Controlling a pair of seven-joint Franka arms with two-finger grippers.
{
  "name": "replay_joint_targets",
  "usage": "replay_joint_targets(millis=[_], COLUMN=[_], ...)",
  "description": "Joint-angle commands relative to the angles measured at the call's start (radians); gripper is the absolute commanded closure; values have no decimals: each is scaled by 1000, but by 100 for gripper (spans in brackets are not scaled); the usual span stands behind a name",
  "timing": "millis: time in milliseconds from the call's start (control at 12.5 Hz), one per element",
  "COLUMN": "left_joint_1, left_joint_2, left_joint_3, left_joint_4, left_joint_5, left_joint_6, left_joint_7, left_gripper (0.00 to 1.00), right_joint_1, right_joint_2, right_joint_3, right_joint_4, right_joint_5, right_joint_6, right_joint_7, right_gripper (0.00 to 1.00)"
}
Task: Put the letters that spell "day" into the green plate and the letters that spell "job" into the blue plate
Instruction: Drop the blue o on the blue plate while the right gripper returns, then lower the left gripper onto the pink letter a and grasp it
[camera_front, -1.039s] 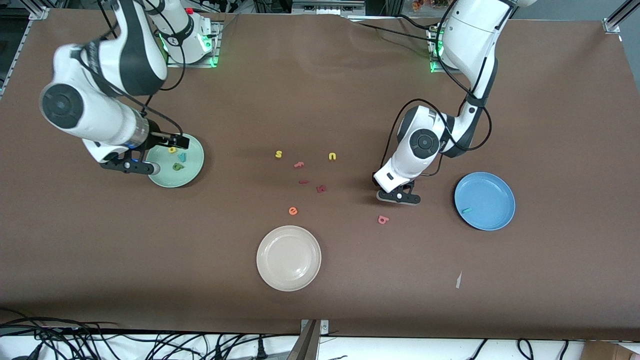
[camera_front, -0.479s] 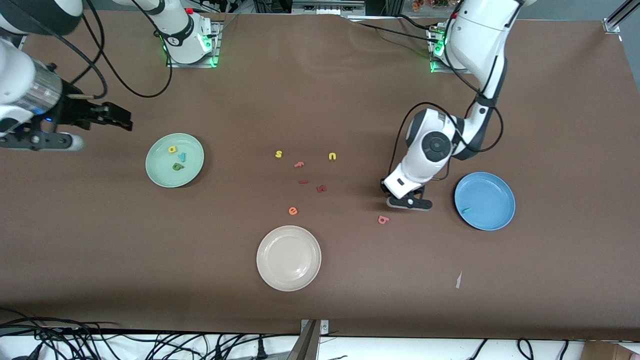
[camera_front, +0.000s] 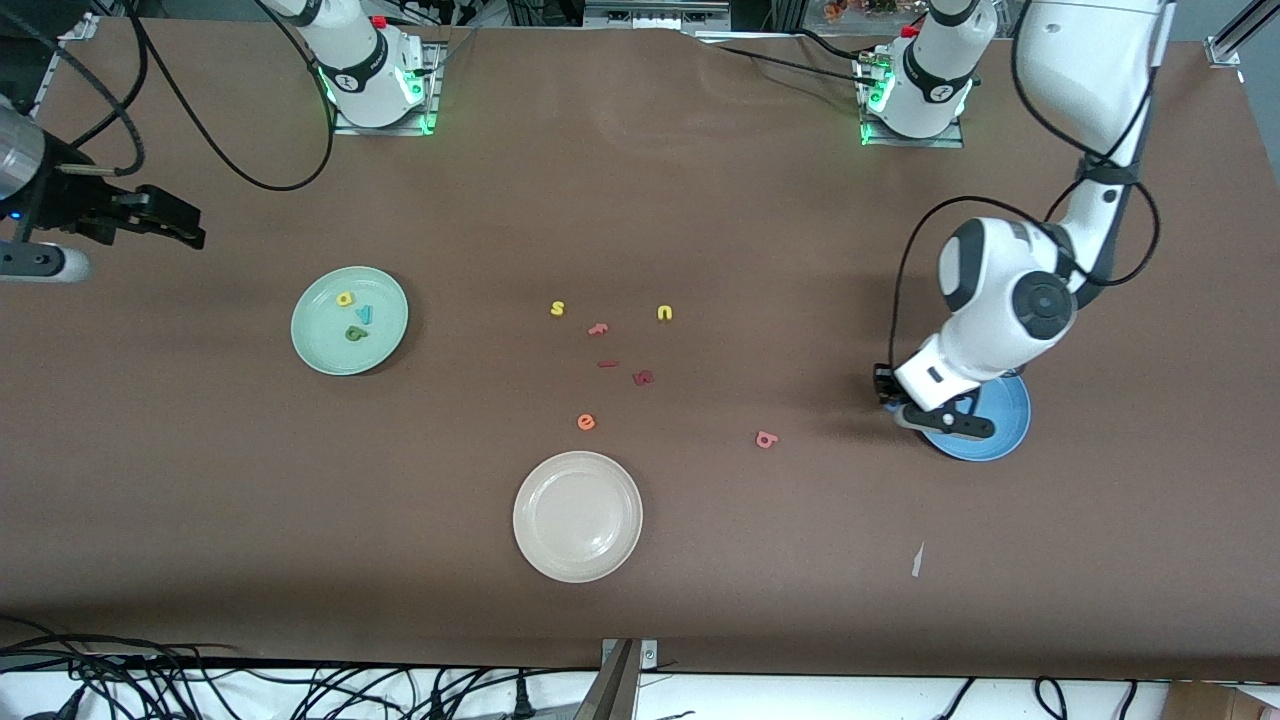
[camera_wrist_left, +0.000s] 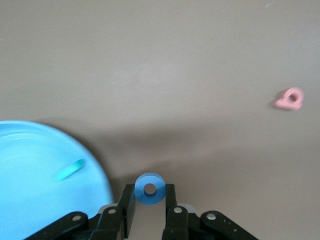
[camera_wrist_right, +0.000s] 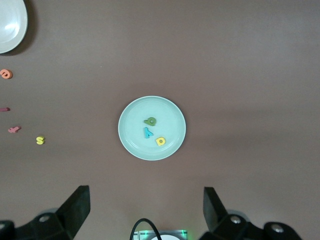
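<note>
My left gripper (camera_front: 925, 405) hangs over the rim of the blue plate (camera_front: 1010, 420) on the side toward the table's middle. It is shut on the blue ring-like "o" (camera_wrist_left: 150, 189), which the left wrist view shows between its fingers. The cyan "j" (camera_wrist_left: 70, 170) lies in the blue plate (camera_wrist_left: 30, 180). The salmon "b" (camera_front: 766, 439) lies on the table toward the middle from that plate. The green plate (camera_front: 318, 345) holds the yellow "a" (camera_front: 346, 298), cyan "y" (camera_front: 365, 314) and green "d" (camera_front: 355, 333). My right gripper (camera_front: 140, 248) waits open and empty, high at its end of the table.
A cream plate (camera_front: 577, 516) sits nearer the front camera at mid-table. Loose letters lie in the middle: yellow "s" (camera_front: 557, 309), yellow "u" (camera_front: 665, 313), salmon "f" (camera_front: 598, 328), orange "e" (camera_front: 586, 422) and two red pieces (camera_front: 643, 378). A paper scrap (camera_front: 917, 560) lies near the front edge.
The left gripper carried the "o" from beside the "b" to the blue plate's rim. The right gripper pulled up and away from the green plate toward its end of the table.
</note>
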Motion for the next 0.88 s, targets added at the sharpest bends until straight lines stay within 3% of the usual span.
replay_joint_targets(millis=[0,80,160,240,399,799], left_joint_1=[47,47,47,47,45,-63], left_joint_2=[-46,-43,-40,-40,-40,47], left_joint_3=[14,29,31,31,29,-11], left_joint_4=[-72,-72,-72,-69,-58,61], left_joint_5=[30,30,28,28,30,-58], left_joint_6=[1,3,6,6,9,19], left_joint_7=[156,187,189,189,190,117], left_gripper=[75,63,36,28,22,23], right_joint_1=[-142,-145,-147,-156,-162,-155], right_joint_2=[-114,-154,-176,-173,-167,-160], right_joint_3=[143,143,141,138,137,134], right_joint_4=[-131,-189,-225,-224,-218,-216], right_joint_5=[-10,-4,-1,-1,-3,-6], right_joint_6=[13,63,103,106,106,106], right_joint_7=[8,10,2,-2,-2,-2], right_gripper=[0,0,0,0,0,0])
